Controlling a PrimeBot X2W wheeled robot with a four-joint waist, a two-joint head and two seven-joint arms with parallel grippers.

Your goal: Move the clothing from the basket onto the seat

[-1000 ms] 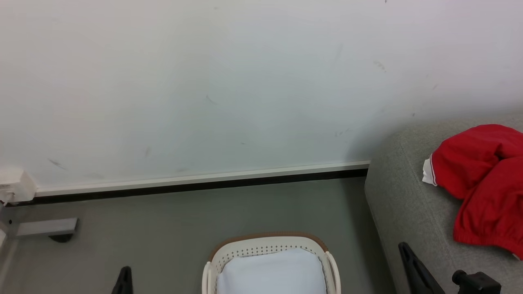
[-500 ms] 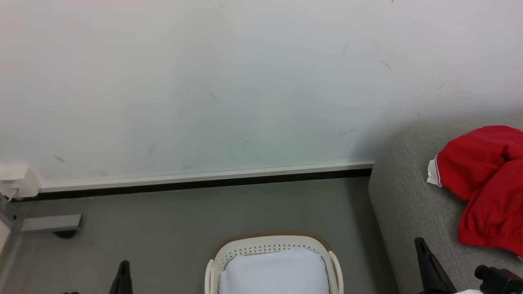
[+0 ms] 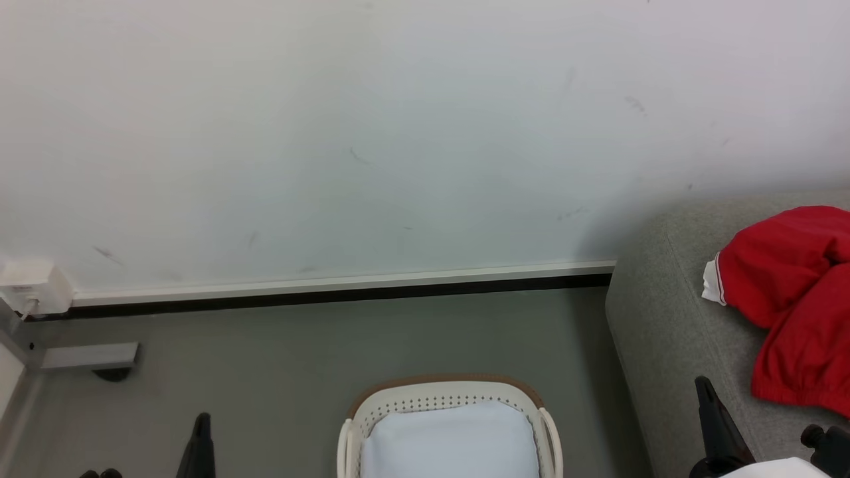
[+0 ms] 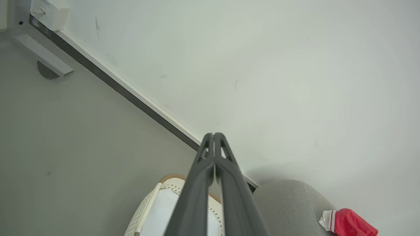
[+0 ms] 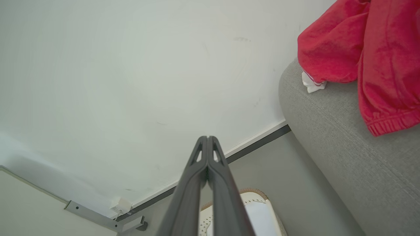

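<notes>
At the far left a small white box (image 3: 30, 287) sits against the wall (image 3: 398, 133) at skirting level. A grey bracket (image 3: 89, 356) lies low over the floor (image 3: 299, 358) just below it. Next comes the left hand (image 4: 214, 135), held well above the floor to the left of the basket; its two dark fingers are pressed together along their length and grip nothing. The basket (image 3: 443, 388), cream with a brown rim and perforated sides, stands on the floor in the middle, apart from the wall. A flat white liner (image 3: 451, 441) lies inside it. To the right of the basket is the grey seat (image 3: 664, 318), its rounded end close to the skirting. The right hand (image 5: 207, 137) hangs at the seat's near edge, between the basket and the clothing, with its fingers closed tight against each other and nothing in them. The clothing (image 3: 790, 292), crumpled red garments with a bit of white trim at their left end, lies on the seat at the far right, apart from both hands.
</notes>
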